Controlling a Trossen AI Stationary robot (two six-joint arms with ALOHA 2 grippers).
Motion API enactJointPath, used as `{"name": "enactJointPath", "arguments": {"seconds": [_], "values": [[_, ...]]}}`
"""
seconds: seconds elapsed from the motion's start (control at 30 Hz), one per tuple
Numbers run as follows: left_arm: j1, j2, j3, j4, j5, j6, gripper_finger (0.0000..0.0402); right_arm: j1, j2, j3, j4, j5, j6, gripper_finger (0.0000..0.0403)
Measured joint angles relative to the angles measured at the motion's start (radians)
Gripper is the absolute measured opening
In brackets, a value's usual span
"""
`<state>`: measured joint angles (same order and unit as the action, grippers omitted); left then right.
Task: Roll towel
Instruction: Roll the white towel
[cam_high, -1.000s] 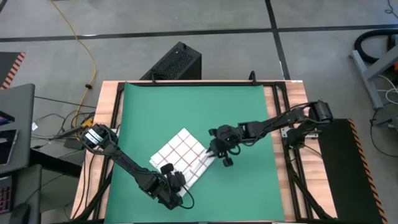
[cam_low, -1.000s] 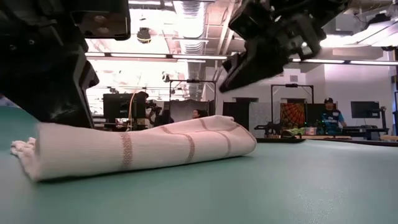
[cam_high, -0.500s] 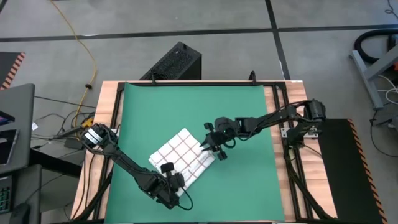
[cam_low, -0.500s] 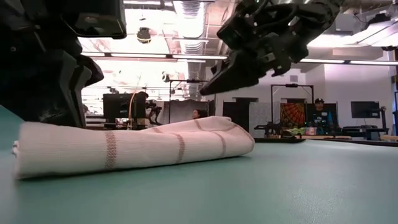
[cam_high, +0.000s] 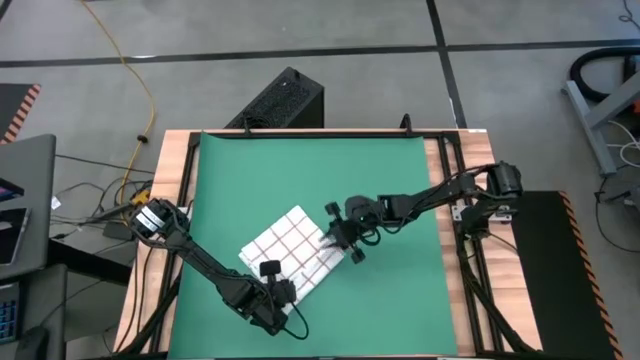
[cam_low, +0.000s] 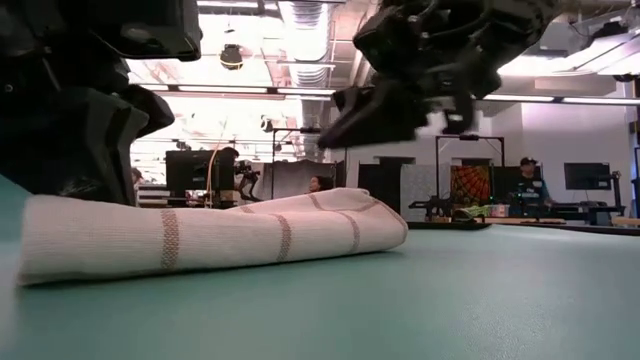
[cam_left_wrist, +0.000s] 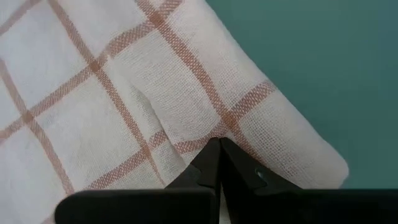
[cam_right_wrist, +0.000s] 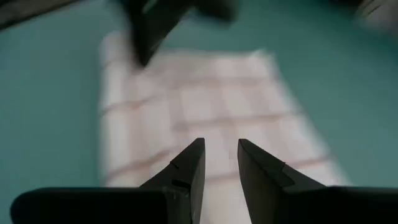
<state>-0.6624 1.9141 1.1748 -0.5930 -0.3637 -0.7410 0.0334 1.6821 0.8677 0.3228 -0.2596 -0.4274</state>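
Green mat (cam_high: 400, 180), towel (cam_high: 292, 245) edge under left pincer (cam_high: 283, 300)

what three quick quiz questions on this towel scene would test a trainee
1. True or false: the left gripper is shut, its tips against the towel.
2. The right gripper is: A) clamped on the towel, B) open above the towel's edge, C) off the green mat.
3. What pattern does the towel carry?

Key: 1 true. 2 B. 3 a grid of thin reddish lines on white.
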Motion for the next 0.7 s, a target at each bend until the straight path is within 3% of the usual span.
{"name": "enactJointPath", "arguments": {"seconds": [0.07, 0.33, 0.7], "values": [[0.001, 0.001, 0.000, -0.003, 0.001, 0.044, 0.0000, -0.019, 0.033, 0.006, 0.087, 0.000, 0.013, 0.0116], [0.014, 0.001, 0.000, 0.001, 0.016, 0.092, 0.0000, -0.051, 0.220, 0.093, 0.122, 0.001, 0.011, 0.0116], [0.017, 0.001, 0.001, -0.035, 0.053, 0.144, 0.0000, -0.134, 0.286, 0.237, -0.239, 0.021, -0.034, 0.0116]]}}
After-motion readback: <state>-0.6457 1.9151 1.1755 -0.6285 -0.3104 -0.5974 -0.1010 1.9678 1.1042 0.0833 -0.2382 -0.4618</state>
